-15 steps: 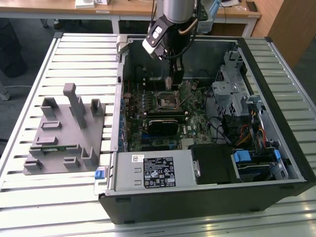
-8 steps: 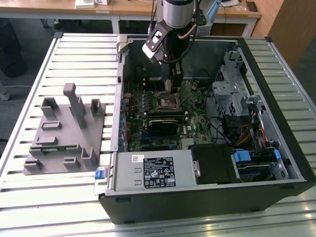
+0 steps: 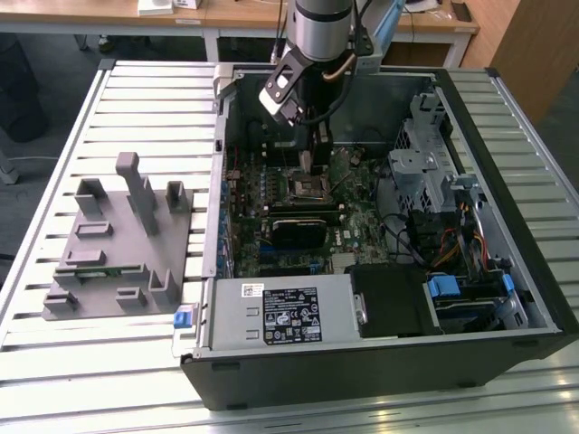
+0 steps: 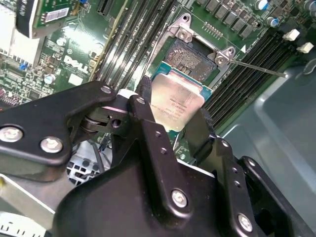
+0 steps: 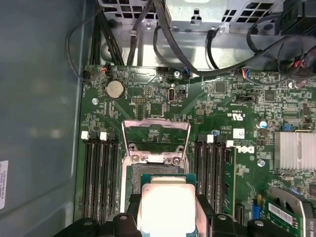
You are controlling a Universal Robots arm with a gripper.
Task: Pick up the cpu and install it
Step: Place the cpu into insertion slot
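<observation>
Claw pinches small flat square silver-topped cpu by opposite edges; I hold it close over open metal-framed socket on green motherboard. Install step, I judge; seating demands square alignment.

Hand is positioned inside open computer case, over motherboard; grey fixture is set on slatted tabletop at exterior view's left.

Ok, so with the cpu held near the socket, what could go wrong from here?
The gripper holds the cpu by its thin edges, so it could slip or tilt. It is close to the open socket but not seated; coming down off-square might damage the contacts. The gripper could also catch the lever beside the socket.
</observation>
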